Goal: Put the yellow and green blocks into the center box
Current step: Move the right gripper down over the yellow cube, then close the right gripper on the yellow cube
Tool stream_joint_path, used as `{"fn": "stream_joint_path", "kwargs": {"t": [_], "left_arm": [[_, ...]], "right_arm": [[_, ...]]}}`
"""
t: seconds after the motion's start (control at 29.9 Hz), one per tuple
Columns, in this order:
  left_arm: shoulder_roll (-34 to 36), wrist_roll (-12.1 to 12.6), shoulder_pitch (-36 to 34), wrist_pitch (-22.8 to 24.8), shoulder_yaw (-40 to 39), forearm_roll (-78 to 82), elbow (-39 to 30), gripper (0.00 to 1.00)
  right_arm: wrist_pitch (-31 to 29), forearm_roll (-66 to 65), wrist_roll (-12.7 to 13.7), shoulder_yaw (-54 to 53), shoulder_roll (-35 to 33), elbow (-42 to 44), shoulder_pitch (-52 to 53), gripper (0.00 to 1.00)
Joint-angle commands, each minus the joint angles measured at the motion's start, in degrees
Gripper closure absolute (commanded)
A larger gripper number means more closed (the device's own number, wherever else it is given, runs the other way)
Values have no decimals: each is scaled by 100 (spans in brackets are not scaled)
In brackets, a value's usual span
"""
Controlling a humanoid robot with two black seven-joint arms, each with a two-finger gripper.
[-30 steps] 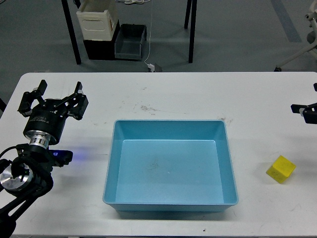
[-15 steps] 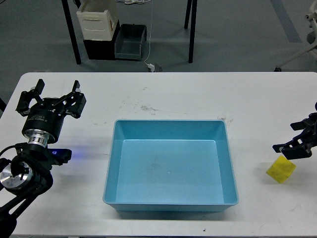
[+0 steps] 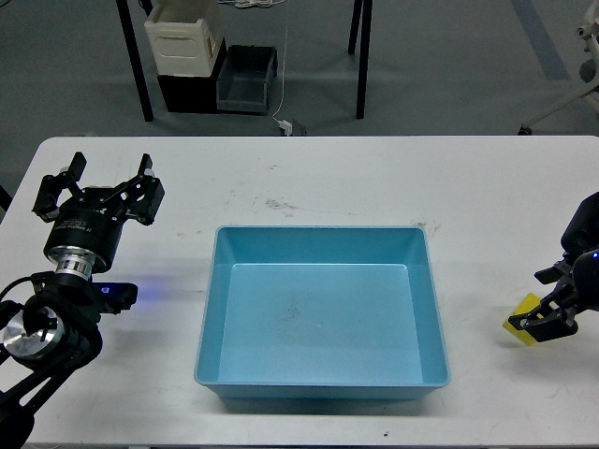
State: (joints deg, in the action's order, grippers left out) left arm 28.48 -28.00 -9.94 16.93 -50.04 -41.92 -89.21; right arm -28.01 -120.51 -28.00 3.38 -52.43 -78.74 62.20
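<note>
A yellow block (image 3: 520, 316) lies on the white table (image 3: 328, 178) at the right, mostly covered by my right gripper (image 3: 541, 299). The right gripper has come down over it; the jaws look open, still above it. The blue center box (image 3: 211, 309) stands empty in the middle of the table. My left gripper (image 3: 101, 180) is open and empty at the left, well away from the box. No green block is in view.
Beyond the table's far edge, a cream bin (image 3: 184, 37) and a dark bin (image 3: 245, 79) stand on the floor between black table legs. A white chair base (image 3: 571, 98) shows at the top right.
My right gripper has moved in from the right edge and come down towards the yellow block, hiding most of it. The left arm has barely moved.
</note>
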Motion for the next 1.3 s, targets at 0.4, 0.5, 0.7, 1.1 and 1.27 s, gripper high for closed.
{"fn": "stream_joint_path", "kwargs": {"t": [0.4,0.5,0.7,1.1,1.27], "left_arm": [[9,0,18,-6,3,0,35,0],[9,0,18,-6,-6,0,52,0],[17,0,1,-6,-76,0,70,0],[26,0,36,3,-164,0,79,0],[35,0,62,3,-164,0,105,0]], "right_arm": [[1,-87,0,198,286,280,-77,3],[1,-87,0,216,286,280,-86,4],[1,-95,0,330,286,280,-112,7],[1,-60,0,330,356,289,-130,30],[1,-60,0,286,391,403,-94,63]]}}
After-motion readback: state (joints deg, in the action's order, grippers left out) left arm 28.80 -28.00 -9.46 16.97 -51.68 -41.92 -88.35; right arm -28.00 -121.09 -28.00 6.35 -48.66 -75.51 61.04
